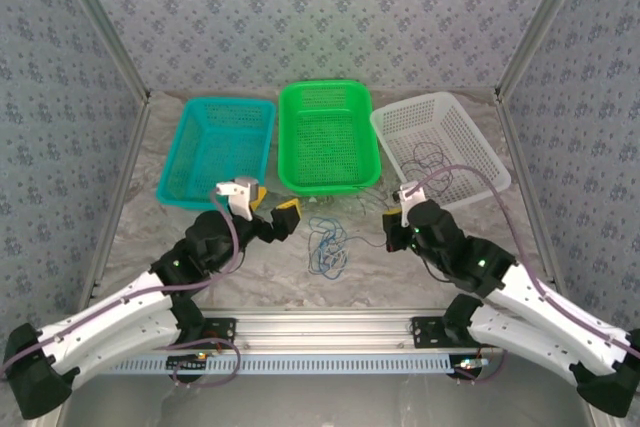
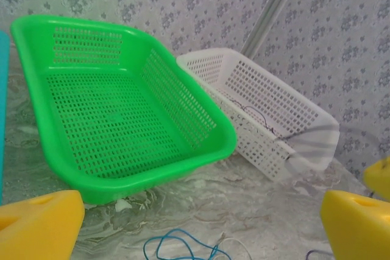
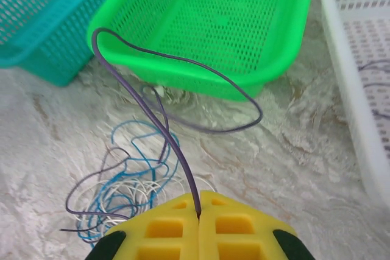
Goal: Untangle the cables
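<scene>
- Count: three baskets stand in a row on the far side of the counter [image 1: 250, 277]: a teal basket [image 1: 215, 147] on the left, a green basket [image 1: 328, 137] in the middle and a white basket [image 1: 440, 142] on the right. There are two hands.
- Cables [image 1: 325, 245]: one loose heap lies on the counter, near of the green basket and between the two hands. It shows three colours: blue cable [image 3: 131, 168], pale cable [image 3: 146, 190] and purple cable [image 3: 183, 89].
- Dark cables [image 1: 430, 162] lie inside the white basket.
- Left hand [image 1: 273, 207]: jaws wide apart, holding nothing, just left of the heap.
- Right hand [image 3: 199, 211]: fingers pressed together, pinching the purple cable.
- Hard to make out: the number of strands in the heap cannot be fixed, as loops cross and the ends are lost. The number of dark cables in the white basket is also unclear. The wrist views cut off the teal and white baskets.
- Direction: from the right hand, the purple cable rises far-left to the green basket's near rim, then loops back to the right. In the top view the heap's long axis runs roughly near to far.
</scene>
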Robot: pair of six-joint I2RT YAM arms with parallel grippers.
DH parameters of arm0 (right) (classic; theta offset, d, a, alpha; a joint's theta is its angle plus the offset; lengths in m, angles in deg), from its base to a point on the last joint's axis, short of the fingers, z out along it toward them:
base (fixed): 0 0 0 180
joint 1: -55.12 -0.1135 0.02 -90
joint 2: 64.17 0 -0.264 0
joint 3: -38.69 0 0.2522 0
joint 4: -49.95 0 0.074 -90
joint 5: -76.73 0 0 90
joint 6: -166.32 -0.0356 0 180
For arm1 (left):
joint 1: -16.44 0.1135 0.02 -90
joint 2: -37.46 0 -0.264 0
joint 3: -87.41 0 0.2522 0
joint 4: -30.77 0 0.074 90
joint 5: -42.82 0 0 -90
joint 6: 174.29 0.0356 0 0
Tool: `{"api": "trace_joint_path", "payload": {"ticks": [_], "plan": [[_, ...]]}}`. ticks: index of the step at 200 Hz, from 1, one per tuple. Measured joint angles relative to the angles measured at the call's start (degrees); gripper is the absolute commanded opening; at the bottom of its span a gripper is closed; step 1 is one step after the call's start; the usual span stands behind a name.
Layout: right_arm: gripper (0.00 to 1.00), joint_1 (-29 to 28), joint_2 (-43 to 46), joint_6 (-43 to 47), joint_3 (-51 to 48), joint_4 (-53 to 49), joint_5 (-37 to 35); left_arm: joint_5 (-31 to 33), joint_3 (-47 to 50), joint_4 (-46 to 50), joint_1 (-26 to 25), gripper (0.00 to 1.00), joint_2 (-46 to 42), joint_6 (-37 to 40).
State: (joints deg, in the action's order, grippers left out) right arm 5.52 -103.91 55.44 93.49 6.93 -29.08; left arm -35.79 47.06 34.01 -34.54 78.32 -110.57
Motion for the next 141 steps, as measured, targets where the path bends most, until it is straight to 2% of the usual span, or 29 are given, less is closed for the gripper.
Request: {"api": "trace_joint_path", "payload": {"ticks": [52,98,141], "plan": [[0.0,-0.3,-0.3,5.2,9.4,-1.7,1.3,-2.9,-3.5,-0.2,0.0,0.99,5.2,-0.2],[0.0,-0.3,-4.5,9.4,19.0,-2.3,3.7,-4.7,-4.9,-2.8,0.0,1.0,7.7,-0.2],[0.0,-0.3,-6.9,10.9,20.6,-2.1,7.3,-7.2,-7.5,-5.2,0.0,1.0,11.2,0.7]]}}
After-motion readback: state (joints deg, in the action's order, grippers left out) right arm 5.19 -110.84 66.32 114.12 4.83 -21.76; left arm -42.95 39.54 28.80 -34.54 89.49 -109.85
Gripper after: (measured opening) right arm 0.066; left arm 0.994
